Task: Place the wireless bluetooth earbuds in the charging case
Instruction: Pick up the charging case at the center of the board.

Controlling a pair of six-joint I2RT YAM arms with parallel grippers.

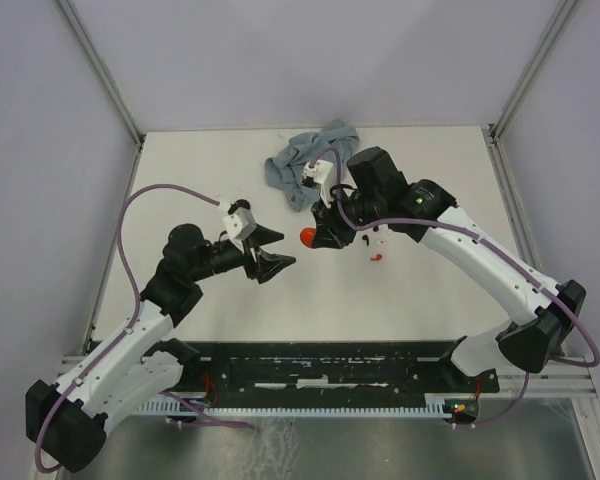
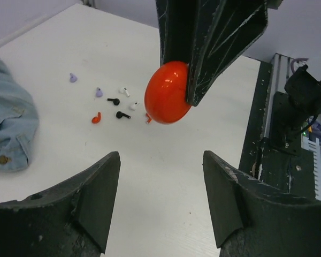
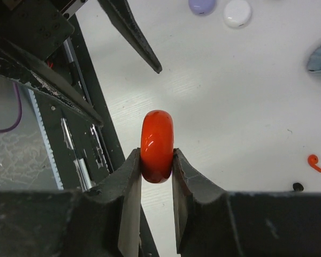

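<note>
My right gripper (image 1: 318, 237) is shut on a glossy red round charging case (image 1: 307, 237), closed and held above the table; the right wrist view shows the case (image 3: 157, 144) edge-on between the jaws of this gripper (image 3: 156, 156). My left gripper (image 1: 277, 258) is open and empty, just left of the case and pointing at it (image 2: 167, 92); between the tips of this gripper (image 2: 160, 158) there is only table. Several tiny earbuds lie on the table: lilac (image 2: 73, 77), white (image 2: 124, 91), black (image 2: 114, 101) and red (image 2: 96, 118). A red one (image 1: 376, 257) lies under the right arm.
A crumpled blue denim cloth (image 1: 305, 160) lies at the back middle of the table, left of the earbuds in the left wrist view (image 2: 8, 128). A lilac disc (image 3: 202, 5) and a white disc (image 3: 237, 13) lie beyond the case. A black rail (image 1: 330, 365) runs along the near edge.
</note>
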